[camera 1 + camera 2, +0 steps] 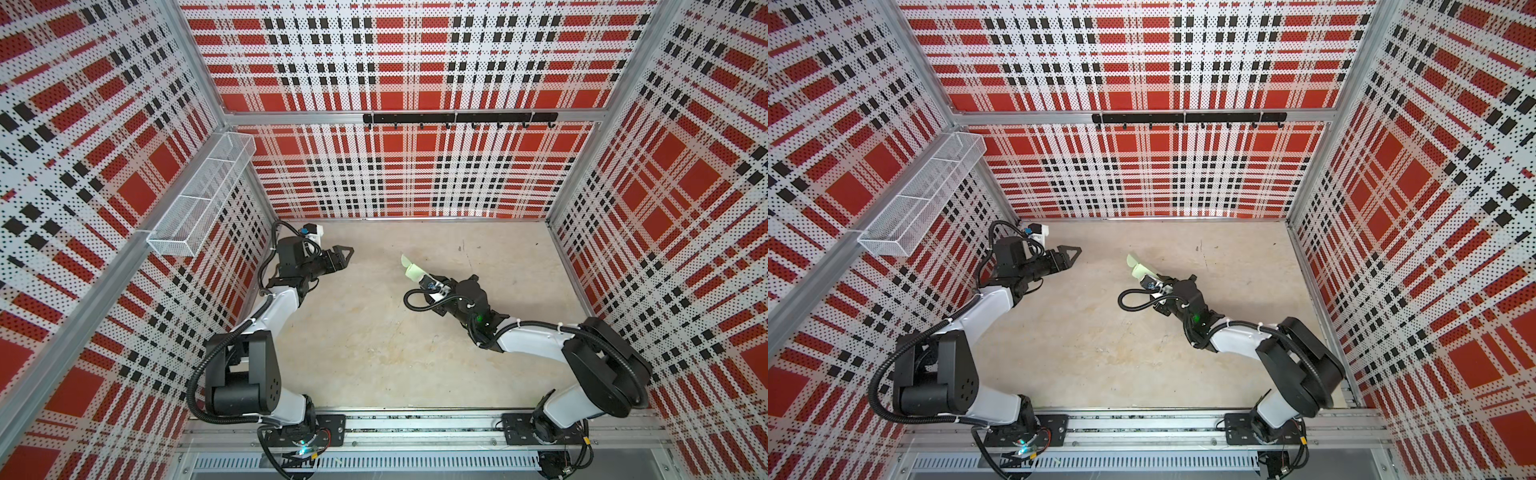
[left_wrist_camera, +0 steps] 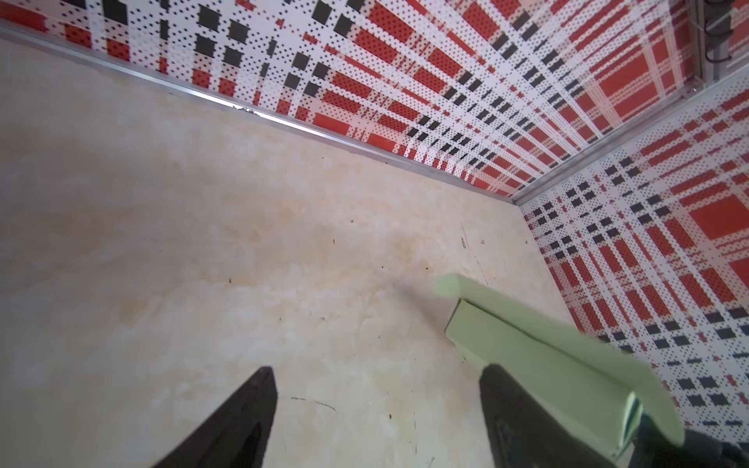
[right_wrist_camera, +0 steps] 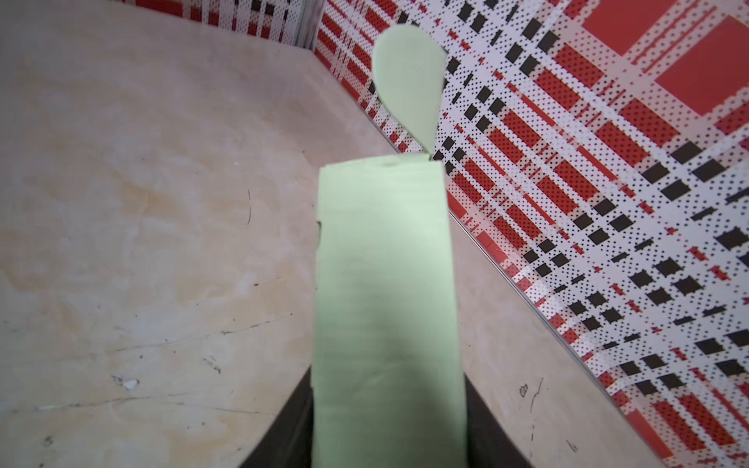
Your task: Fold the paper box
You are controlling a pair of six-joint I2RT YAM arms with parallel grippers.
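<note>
Holding the paper box (image 3: 385,283) at one end, the right gripper (image 3: 387,425) has both jaws pinched on its long sides, w/ the body running straight out ahead of the wrist. In both top views the box (image 1: 412,271) sits mid-table toward the back, long axis roughly 10-to-4 o'clock, free end at 10. It looks lifted off the tabletop (image 1: 374,340), tho the height is hard to judge.

One rounded flap (image 3: 409,81) sticks up off that far end, not tucked, and the long lid panel still stands open, so the fold isn't nearly done.

Left gripper (image 1: 347,257) is spread wide and empty, well apart from the box. The box lies at about 3 o'clock from it in a top view, and the loose flap end is the end nearest that gripper. From the left wrist the box (image 2: 527,352) shows just past one finger, the open jaws (image 2: 377,389) over bare table.

Nothing stands btwn the two grippers. The wire mesh basket (image 1: 199,199) on the side wall and the hook rail (image 1: 457,118) on the back wall are both up out of the way.
</note>
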